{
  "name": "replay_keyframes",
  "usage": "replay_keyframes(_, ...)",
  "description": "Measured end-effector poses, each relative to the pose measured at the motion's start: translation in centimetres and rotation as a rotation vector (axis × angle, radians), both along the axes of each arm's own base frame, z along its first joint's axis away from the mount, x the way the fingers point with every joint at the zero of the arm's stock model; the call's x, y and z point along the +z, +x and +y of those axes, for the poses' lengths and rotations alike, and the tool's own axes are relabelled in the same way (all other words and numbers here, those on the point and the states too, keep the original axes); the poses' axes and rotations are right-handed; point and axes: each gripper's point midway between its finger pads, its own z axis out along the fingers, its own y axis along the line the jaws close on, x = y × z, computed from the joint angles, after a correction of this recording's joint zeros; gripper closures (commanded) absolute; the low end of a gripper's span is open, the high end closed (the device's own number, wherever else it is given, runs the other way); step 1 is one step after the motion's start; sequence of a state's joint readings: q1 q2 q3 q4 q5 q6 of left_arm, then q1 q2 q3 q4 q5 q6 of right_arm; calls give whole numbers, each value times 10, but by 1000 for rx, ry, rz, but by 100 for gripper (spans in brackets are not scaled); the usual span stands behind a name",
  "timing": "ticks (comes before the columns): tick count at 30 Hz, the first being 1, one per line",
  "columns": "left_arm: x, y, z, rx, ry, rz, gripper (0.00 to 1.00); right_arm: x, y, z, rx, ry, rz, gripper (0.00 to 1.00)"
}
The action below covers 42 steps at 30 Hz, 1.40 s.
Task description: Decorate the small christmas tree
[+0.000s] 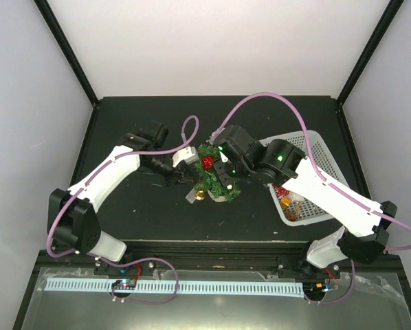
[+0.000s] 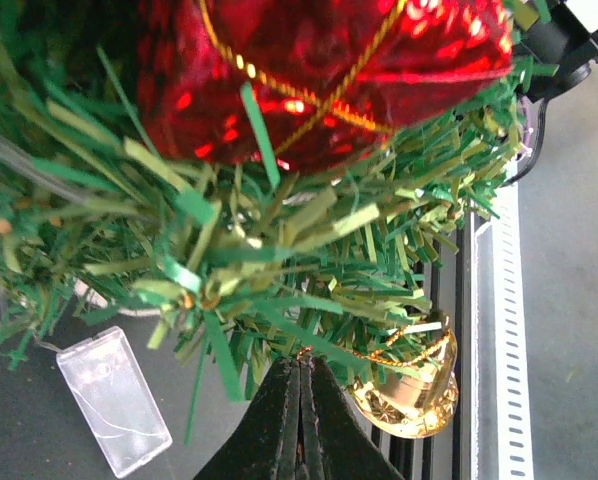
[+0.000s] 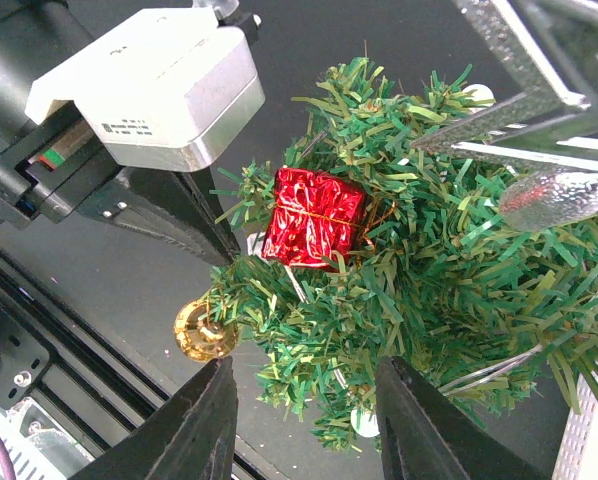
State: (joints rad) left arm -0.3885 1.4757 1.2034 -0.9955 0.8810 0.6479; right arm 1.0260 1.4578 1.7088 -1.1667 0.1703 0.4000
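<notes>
A black table (image 1: 123,213) stands between plain white walls (image 1: 212,41) with black corner posts (image 1: 67,48).

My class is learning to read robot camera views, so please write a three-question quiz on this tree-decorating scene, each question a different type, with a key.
1. True or false: a red foil gift box already sits in the branches of the small tree.
2. Multiple choice: the gold bell hangs
A) at the top of the tree
B) at the edge of a low branch, near the left end effector
C) inside the white basket
3. Fill in: the right end effector has its jaws ____ above the tree.

Key
1. True
2. B
3. apart (open); the left one's jaws are shut.
</notes>
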Motion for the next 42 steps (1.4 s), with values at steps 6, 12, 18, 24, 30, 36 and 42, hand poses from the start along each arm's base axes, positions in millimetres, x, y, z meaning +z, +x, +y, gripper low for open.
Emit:
replay_keyframes(6, 3, 2, -5, -6, -6, -10, 98, 0, 0, 0, 1, -1, 0, 59)
replay_keyframes(12, -3, 0, -10, -24, 5, 3, 98, 0, 0, 0, 0, 0, 0, 59)
replay_keyframes(18, -4, -4, -13, -38, 12, 0, 98, 0, 0, 0, -2, 0, 1, 59)
replay_keyframes(24, -2, -4, -12, -36, 16, -14, 98, -7, -1, -3, -5, -14, 8, 59)
replay_keyframes(30, 4, -6, -11, -36, 12, -36, 98, -4, -2, -4, -5, -4, 1, 59)
replay_keyframes(36, 4, -11, -14, -51, 19, -37, 98, 1, -3, -7, -5, 9, -7, 59)
replay_keyframes(42, 3, -13, -15, -58, 26, -37, 98, 1, -6, -11, 0, 10, -12, 59)
